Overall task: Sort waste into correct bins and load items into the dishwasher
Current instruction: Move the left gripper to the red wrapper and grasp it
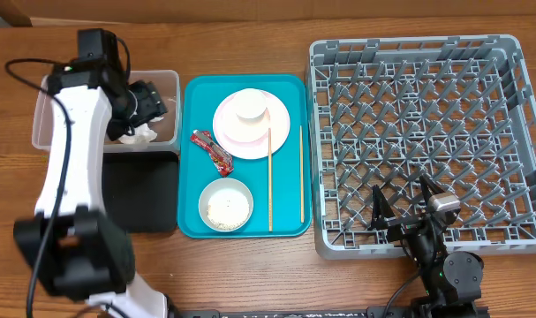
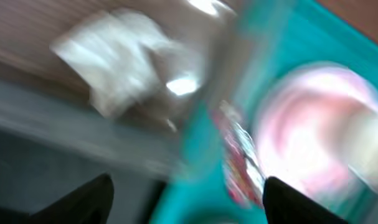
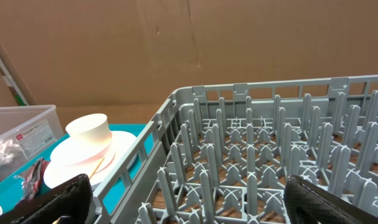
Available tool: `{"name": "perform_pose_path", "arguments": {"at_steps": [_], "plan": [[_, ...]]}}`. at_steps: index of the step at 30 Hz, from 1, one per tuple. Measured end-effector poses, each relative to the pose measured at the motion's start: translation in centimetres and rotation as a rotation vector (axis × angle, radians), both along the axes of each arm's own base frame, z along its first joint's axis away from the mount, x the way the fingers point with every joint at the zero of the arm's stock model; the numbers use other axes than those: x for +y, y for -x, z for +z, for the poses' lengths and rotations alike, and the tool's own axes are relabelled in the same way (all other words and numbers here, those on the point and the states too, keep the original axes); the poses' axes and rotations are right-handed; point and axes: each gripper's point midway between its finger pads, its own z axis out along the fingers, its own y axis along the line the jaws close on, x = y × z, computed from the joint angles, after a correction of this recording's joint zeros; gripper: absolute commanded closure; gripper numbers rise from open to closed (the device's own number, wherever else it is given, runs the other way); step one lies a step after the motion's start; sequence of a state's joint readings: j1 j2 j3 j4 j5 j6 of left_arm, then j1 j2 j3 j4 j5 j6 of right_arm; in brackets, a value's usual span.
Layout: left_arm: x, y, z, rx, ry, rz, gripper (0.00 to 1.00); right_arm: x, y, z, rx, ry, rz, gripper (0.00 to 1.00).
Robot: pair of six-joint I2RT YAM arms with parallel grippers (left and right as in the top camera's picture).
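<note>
A crumpled white tissue (image 1: 140, 134) lies in the clear tub (image 1: 166, 81) at the back left. My left gripper (image 1: 151, 102) hangs just above it, open and empty. The left wrist view is blurred but shows the tissue (image 2: 114, 56), the red wrapper (image 2: 241, 162) and the plate (image 2: 313, 124). The wrapper (image 1: 212, 150) lies on the teal tray (image 1: 290, 221), beside the plate (image 1: 272, 128), which carries a small bowl (image 1: 250, 104). A bowl with rice grains (image 1: 225, 205) sits at the tray's front. My right gripper (image 1: 404, 210) stands open over the front edge of the grey dish rack (image 1: 426, 53).
The black tray (image 1: 142, 190) lies in front of the clear tub. Two chopsticks (image 1: 270, 181) lie on the teal tray's right side. The right wrist view shows the rack's pegs (image 3: 251, 162) between my open fingers (image 3: 51, 202), with the plate (image 3: 83, 158) to the left.
</note>
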State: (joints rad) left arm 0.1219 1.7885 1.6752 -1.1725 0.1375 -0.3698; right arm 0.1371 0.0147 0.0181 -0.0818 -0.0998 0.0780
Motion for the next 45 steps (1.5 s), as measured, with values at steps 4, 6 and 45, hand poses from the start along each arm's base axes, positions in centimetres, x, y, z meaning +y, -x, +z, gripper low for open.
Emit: {"name": "perform_pose_path", "arguments": {"at_steps": [4,6,45], "plan": [[-5.4,4.3,3.7,0.030,0.148,-0.114,0.23,0.0,0.0,0.0,0.000,0.000,0.000,0.00],[-7.5,6.4,3.8,0.097,0.164,-0.175,0.24,0.0,0.0,0.0,0.000,0.000,0.000,0.00],[-11.1,5.3,-7.8,0.071,-0.077,0.091,0.46,0.0,0.0,0.0,0.000,0.000,0.000,0.00]]}}
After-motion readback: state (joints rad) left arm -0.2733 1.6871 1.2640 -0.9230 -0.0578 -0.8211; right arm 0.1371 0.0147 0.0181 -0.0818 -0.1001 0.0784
